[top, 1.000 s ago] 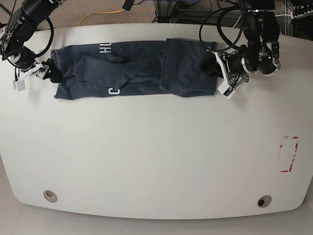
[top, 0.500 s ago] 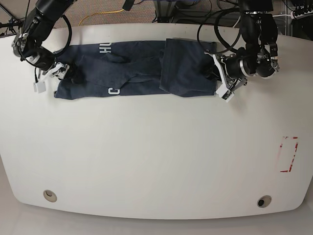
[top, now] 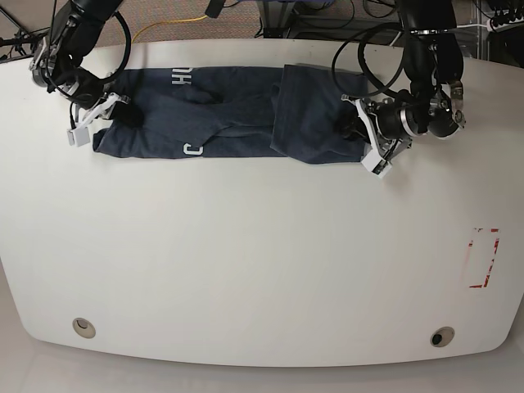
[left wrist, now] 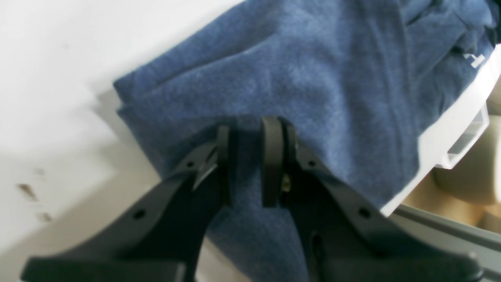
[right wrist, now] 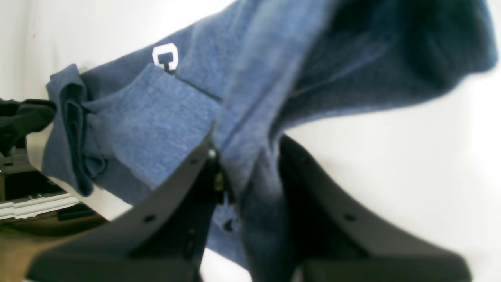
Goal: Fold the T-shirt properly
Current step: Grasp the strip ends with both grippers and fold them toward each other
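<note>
The T-shirt (top: 233, 110), dark slate-blue with white letters (top: 190, 151), lies as a long band across the far side of the white table (top: 262, 246), its right part folded over. My left gripper (top: 354, 124) is at the band's right end; in the left wrist view it (left wrist: 246, 164) is shut on a fold of the T-shirt (left wrist: 313, 78). My right gripper (top: 123, 115) is at the band's left end. The right wrist view has it (right wrist: 246, 164) shut on a raised ridge of the T-shirt (right wrist: 156, 117), a white letter (right wrist: 164, 56) beyond.
A red-marked rectangle (top: 483, 258) is on the table's right side. Two round holes (top: 83, 327) (top: 442, 336) sit near the front edge. Cables, one yellow (top: 168, 24), lie on the floor beyond the far edge.
My right gripper has moved inward along the table, over the shirt's left end. My left gripper has shifted slightly left at the right end.
</note>
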{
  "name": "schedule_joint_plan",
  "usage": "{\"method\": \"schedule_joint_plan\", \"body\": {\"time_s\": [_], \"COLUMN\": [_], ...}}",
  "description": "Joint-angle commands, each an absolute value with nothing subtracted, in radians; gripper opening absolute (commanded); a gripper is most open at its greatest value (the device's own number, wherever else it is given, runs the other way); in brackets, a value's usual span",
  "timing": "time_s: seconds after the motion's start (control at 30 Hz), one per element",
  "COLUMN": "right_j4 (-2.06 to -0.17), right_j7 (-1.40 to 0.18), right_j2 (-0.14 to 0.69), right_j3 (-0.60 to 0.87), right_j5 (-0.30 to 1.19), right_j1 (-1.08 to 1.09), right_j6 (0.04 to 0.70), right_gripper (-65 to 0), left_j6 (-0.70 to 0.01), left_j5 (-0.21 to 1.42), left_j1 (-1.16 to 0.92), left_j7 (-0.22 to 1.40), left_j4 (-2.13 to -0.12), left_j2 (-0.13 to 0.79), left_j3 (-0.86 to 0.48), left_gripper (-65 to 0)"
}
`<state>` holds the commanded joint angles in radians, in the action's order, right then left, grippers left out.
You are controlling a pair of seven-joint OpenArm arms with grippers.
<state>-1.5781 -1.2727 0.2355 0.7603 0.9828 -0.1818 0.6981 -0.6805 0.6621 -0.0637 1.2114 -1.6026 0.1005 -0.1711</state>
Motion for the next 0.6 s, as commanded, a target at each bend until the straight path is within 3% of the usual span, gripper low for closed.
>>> {"method": "schedule_joint_plan", "body": {"time_s": [0.2, 0.43, 0.6], "right_j4": [-1.787, -1.962, -1.979], "right_j7": [-1.302, -1.34, -1.34], "right_j2": [0.243, 0.236, 0.234], "right_j3": [0.763, 0.759, 0.67], "right_j5": [0.986, 0.992, 1.132], "right_j1": [-0.234, -0.271, -0.269], "right_j6": [0.698, 0.698, 0.698], "right_gripper": [-65.0, -65.0, -65.0], "left_j6": [-0.673, -0.651, -0.648], "left_j5": [0.656, 0.53, 0.46], "left_j1": [-0.028, 0.016, 0.038], "left_j7": [1.211, 1.202, 1.148], "left_j4": [-1.529, -1.488, -1.472], "left_j2": [0.065, -0.036, -0.074], "left_j3": [-0.171, -0.17, -0.091], "left_gripper": [-56.5, -56.4, -56.4]}}
